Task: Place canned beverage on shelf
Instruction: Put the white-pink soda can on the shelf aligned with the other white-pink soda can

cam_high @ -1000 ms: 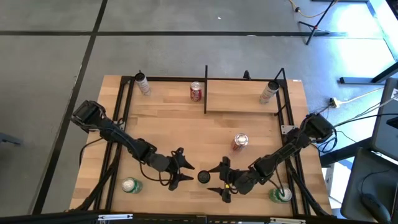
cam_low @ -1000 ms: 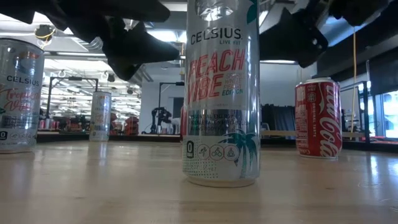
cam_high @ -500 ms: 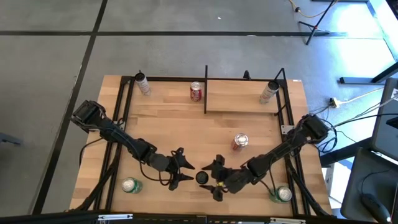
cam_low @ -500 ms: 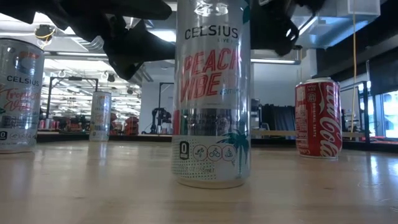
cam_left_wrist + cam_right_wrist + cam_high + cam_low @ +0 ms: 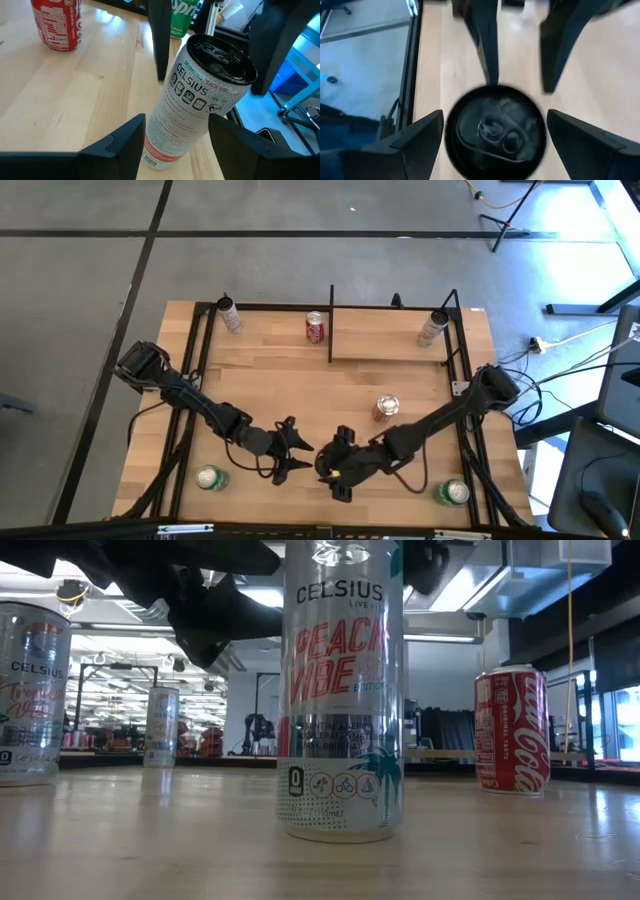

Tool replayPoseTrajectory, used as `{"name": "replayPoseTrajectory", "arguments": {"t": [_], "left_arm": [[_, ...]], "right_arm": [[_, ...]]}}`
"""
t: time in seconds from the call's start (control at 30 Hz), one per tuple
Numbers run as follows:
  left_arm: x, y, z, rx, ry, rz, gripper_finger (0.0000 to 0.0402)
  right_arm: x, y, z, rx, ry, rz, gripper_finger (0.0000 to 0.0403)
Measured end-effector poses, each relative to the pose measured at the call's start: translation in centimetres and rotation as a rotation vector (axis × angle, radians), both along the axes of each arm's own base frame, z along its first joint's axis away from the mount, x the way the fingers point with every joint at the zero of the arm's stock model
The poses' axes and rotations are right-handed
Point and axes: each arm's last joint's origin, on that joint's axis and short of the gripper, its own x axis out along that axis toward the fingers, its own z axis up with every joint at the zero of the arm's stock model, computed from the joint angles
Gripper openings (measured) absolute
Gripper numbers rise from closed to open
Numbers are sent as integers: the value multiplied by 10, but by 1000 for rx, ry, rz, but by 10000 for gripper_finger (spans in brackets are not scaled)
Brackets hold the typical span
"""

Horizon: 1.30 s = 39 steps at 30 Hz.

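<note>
Around the Celsius Peach Vibe can [image 5: 325, 465] the right gripper [image 5: 335, 468] now stands with its fingers spread wide, one on each side of the black lid, as the right wrist view shows; they do not yet seem to touch the can. A second ago this gripper was just to the right of the can, and half a second ago just beside it, so it has slid in to straddle it. I judge the reach is done and closing on the can comes next. Just left of the can the left gripper [image 5: 296, 452] hovers, also open, pointing at the can without holding it. The can stands upright on the tabletop [image 5: 280, 385], near its front edge. Farther back from the can, a Coca-Cola can [image 5: 386, 408] stands to the right, and beyond that the shelf [image 5: 390, 340] lies along the far edge, with a slim can [image 5: 432, 328] at its right end.
</note>
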Motion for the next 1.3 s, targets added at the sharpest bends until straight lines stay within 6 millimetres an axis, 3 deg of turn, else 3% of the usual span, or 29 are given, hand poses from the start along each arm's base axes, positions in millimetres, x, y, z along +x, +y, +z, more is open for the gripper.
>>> {"name": "replayPoseTrajectory", "arguments": {"t": [0.2,0.43,0.57,0.67,0.83,1.0,1.3], "left_arm": [[0,0,0,-5,1,2,211],[-1,0,3,-18,1,-21,211],[-9,3,29,-79,-53,-29,211],[-20,9,50,-89,-69,-37,211],[-46,26,83,-81,-70,-10,211],[-69,48,106,-72,-71,42,211],[-87,84,120,-38,-57,128,211]], "right_arm": [[3,0,-5,26,12,-11,324],[2,-1,-3,17,7,-17,226],[-4,-4,7,21,9,-16,226],[-14,-10,32,38,-33,-22,226],[-44,-31,76,8,-66,-68,226],[-83,-67,114,-36,-56,-149,226],[-168,-135,153,-120,24,-388,226]]}}
